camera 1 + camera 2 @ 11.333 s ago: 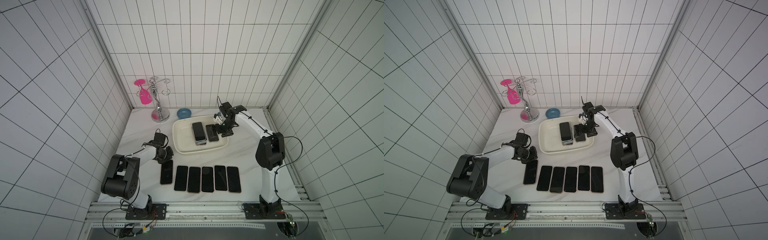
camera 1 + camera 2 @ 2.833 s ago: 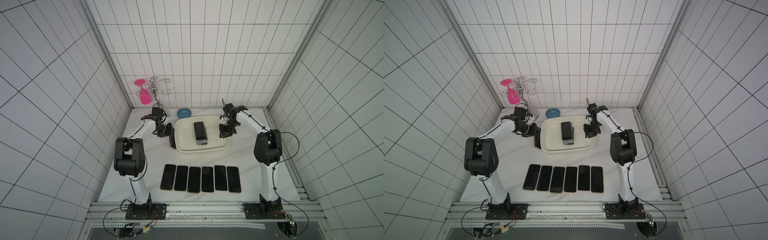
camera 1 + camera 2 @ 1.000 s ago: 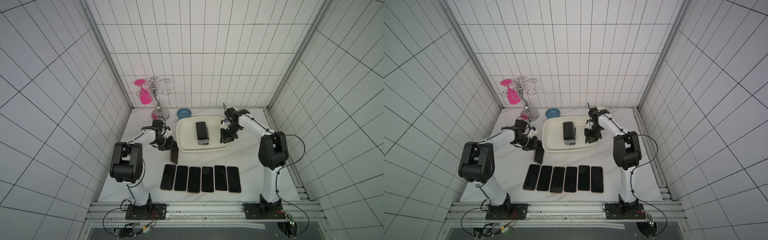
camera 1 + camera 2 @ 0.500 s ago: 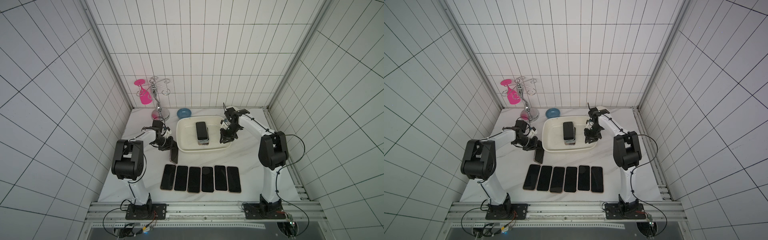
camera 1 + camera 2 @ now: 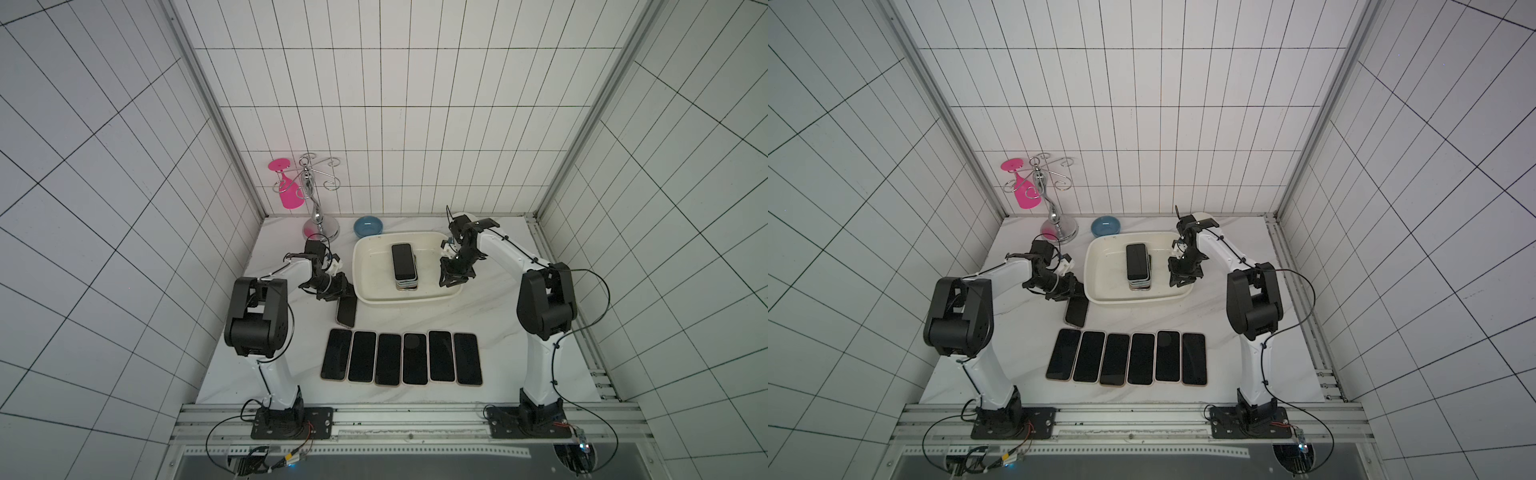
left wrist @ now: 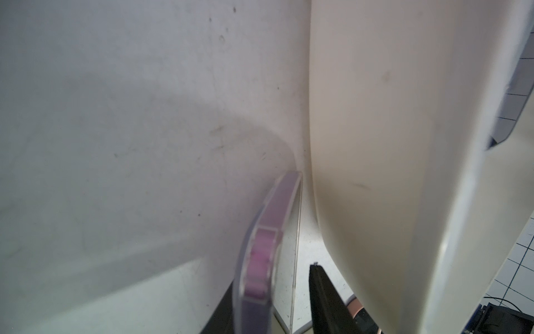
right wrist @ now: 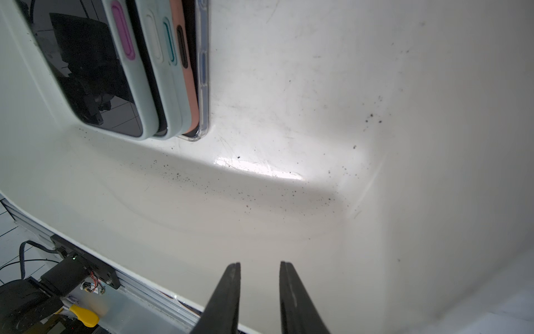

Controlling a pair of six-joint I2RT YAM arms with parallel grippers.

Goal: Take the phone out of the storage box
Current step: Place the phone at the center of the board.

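Note:
The cream storage box [image 5: 360, 266] [image 5: 1091, 270] sits mid-table with a stack of phones [image 5: 404, 262] [image 5: 1138, 262] inside. One phone [image 5: 347, 312] [image 5: 1077, 311], in a clear case with a purple side, rests on the table just outside the box's near-left corner. My left gripper [image 5: 338, 291] [image 6: 274, 277] straddles its end, open. In the left wrist view a gap shows between the phone [image 6: 260, 254] and one finger [image 6: 323, 297]. My right gripper [image 5: 451, 282] [image 7: 259, 264] hangs open and empty inside the box's right end, beside the stack of phones [image 7: 95, 72].
A row of several phones [image 5: 401, 358] lies face up near the table's front. At the back stand a small blue bowl [image 5: 368, 226] and a metal rack [image 5: 318, 208] holding a pink glass [image 5: 286, 195]. The box's outer wall [image 6: 375, 144] is close beside the left gripper.
The left jaws have spread apart from the phone they were gripping beside the box. The arms have moved a little and the right gripper has partly closed.

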